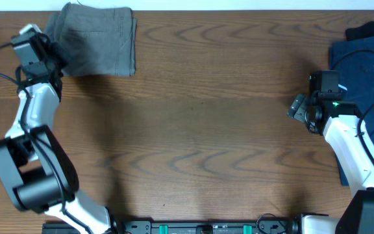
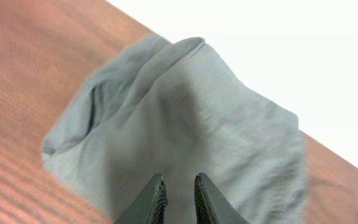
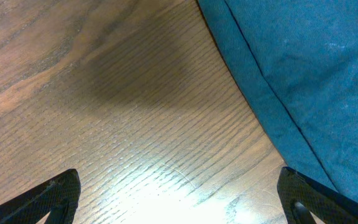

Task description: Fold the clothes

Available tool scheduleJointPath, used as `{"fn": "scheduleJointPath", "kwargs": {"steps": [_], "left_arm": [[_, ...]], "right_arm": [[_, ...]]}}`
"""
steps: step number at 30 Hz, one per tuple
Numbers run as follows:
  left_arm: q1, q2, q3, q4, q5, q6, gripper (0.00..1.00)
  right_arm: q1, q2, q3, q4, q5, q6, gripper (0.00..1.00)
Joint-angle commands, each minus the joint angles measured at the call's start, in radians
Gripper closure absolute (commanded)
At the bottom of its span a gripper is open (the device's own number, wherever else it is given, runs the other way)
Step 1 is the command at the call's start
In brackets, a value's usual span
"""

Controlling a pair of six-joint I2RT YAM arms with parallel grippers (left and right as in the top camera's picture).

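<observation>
**A:** From overhead, where is it?

**B:** The grey shorts (image 1: 99,40) lie as a squarish bundle at the far left corner of the table (image 1: 200,136), right against the back edge. The left gripper (image 1: 54,58) sits at their left side. The right gripper (image 1: 299,107) hangs well apart from them, just beside the dark blue garment (image 1: 362,65).

**A:** Room to work?

**B:** Plenty. The whole middle of the wood is bare, so I'd drag the bundle toward it. At the back edge the cloth could slide off.

**A:** And the left wrist view?

**B:** It looks like soft, light cotton, heaped in loose ridges, with no stiffness to it. It will likely sag and drape when lifted. The fingers (image 2: 157,202) are drawn nearly together with a sliver between them. No cloth is pinched there, as they are still above the bundle. I'd take hold at a doubled hem or the waistband, where the layers should grip better than a single ply.

**A:** Right wrist?

**B:** The jaws are spread wide over bare wood and hold nothing. The blue cloth's hem runs just beside the right-hand finger (image 3: 316,199), so a careless close might snag it.
</observation>
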Motion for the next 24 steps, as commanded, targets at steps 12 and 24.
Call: {"fn": "scheduleJointPath", "kwargs": {"steps": [12,24], "left_arm": [[-0.165,0.182,0.005,-0.055,0.036,0.021,0.81],[-0.174,0.204,0.005,-0.125,0.036,0.021,0.81]], "right_arm": [[-0.001,-0.006,0.014,0.001,0.017,-0.007,0.01],[-0.001,-0.006,0.014,0.001,0.017,-0.007,0.01]]}}
